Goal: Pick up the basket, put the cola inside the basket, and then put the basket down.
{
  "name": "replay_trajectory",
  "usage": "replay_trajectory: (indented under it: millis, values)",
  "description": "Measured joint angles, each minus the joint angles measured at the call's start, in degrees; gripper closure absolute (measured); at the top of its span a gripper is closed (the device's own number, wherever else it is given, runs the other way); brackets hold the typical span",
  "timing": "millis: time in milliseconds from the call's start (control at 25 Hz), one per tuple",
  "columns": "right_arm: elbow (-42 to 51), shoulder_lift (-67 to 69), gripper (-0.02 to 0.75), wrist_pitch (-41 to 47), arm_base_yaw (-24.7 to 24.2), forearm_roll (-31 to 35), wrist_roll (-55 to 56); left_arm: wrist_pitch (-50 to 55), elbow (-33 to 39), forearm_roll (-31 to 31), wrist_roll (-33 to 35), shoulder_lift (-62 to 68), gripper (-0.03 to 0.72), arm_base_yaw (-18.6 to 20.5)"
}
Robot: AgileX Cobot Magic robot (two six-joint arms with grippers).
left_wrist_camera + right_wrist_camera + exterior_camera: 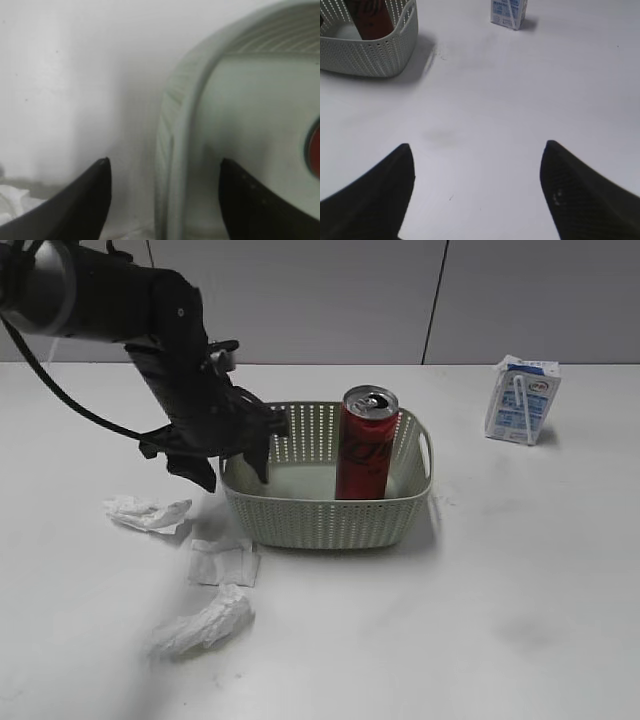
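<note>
The pale sage-green basket (330, 520) stands on the white table. The red cola can (364, 455) stands upright inside it, toward its right half. My left gripper (235, 472) is open and straddles the basket's left wall, one finger outside and one inside. In the left wrist view the jaws (164, 167) are spread with the basket rim (172, 150) between them, not clamped, and a red sliver of the cola (315, 150) shows at the right edge. My right gripper (477, 150) is open and empty over bare table; the basket (375, 55) and cola (370, 20) lie to its upper left.
Crumpled white tissues (148, 512) (225, 562) (203, 625) lie on the table left of and in front of the basket. A small white-and-blue drink carton (522, 400) stands at the back right, also in the right wrist view (508, 12).
</note>
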Motion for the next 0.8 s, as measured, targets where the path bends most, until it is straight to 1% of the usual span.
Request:
replay_trajectory:
  millis: [80,160,320,400,520,720,800]
  values:
    - [0.00,-1.42,0.147,-0.17,0.00,0.00,0.00,0.67,-0.15,-0.11,1.09,-1.31,0.139,0.72]
    - [0.00,-2.20,0.147,-0.24,0.00,0.00,0.00,2.44,-1.04,-0.17,2.22,-3.18,0.129,2.04]
    - [0.00,-2.46,0.147,-0.30,0.00,0.00,0.00,6.45,-4.51,-0.10,6.03,-7.49,0.099,6.98]
    - [0.00,-2.46,0.147,-0.30,0.00,0.00,0.00,9.37,-6.56,0.69,8.68,-9.45,0.090,10.31]
    - [0.00,-2.46,0.147,-0.30,0.00,0.00,0.00,14.40,-8.82,4.10,12.62,-12.20,0.085,15.27]
    - [0.00,-2.46,0.147,-0.30,0.00,0.00,0.00,23.13,-8.96,13.04,15.28,-15.91,0.087,24.69]
    - [0.00,-2.46,0.147,-0.30,0.00,0.00,0.00,23.81,-7.28,13.71,16.03,-17.37,0.089,28.27]
